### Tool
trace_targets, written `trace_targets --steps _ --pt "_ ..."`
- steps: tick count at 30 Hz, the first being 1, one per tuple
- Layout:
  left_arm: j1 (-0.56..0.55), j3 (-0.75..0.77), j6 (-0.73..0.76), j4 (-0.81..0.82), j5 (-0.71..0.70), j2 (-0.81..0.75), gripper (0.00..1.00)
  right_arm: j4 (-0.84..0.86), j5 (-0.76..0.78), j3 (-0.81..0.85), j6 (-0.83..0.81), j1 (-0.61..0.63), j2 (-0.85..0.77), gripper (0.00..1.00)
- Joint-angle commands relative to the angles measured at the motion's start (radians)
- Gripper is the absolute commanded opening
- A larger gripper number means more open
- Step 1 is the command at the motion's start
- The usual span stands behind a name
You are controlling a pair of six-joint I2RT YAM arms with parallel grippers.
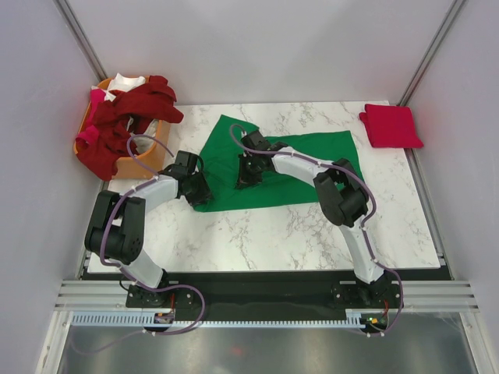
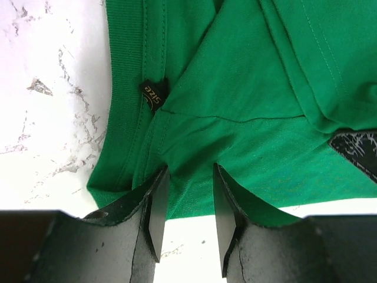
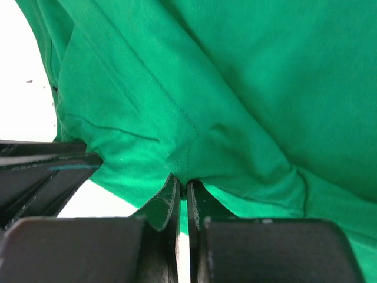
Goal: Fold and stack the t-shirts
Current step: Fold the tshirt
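Green shirt (image 1: 312,164) is lying spread out on the middle of the table (image 1: 273,234), long side running left to right, with folds and overlapping layers at its left end. Left gripper (image 1: 199,192) is sitting low at the shirt's near-left corner. In the left wrist view its fingers (image 2: 156,215) are standing apart. The shirt's edge and a strip of bare table are showing in the gap, and no cloth is pinched. A black size tag (image 2: 154,94) is showing beside a ribbed band, just ahead of those fingers.

Right gripper (image 1: 247,178) is pointing down onto the shirt's left part, just right of the left gripper and apart from it. The right wrist view is showing its fingers (image 3: 171,200) together, clamping a small ridge of green cloth where a stitched seam is running in. The cloth around the pinch is puckering.

Red shirt (image 1: 390,126) is lying folded flat at the far-right corner of the table, near the green shirt's right end. They are not touching.

Basket (image 1: 146,162) is sitting at the far-left corner. Dark red shirt (image 1: 132,109) is heaping over its top and hanging over the rim. White shirt (image 1: 125,81) is peeking out at the far side, and pink shirt (image 1: 87,132) is hanging on the left side. All three are bunched up, unfolded.
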Motion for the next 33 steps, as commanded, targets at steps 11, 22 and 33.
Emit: trace_targets --steps 11,22,33 --pt "-0.003 -0.032 -0.017 -0.034 -0.028 -0.002 0.43 -0.044 0.019 0.213 0.026 -0.129 0.089 0.0" --pt "-0.003 -0.028 -0.013 -0.037 -0.022 0.001 0.42 -0.043 -0.029 0.281 0.041 -0.19 0.163 0.89" --pt "-0.006 0.009 -0.01 -0.105 -0.095 -0.048 0.43 -0.107 0.147 0.169 -0.123 -0.21 -0.088 0.91"
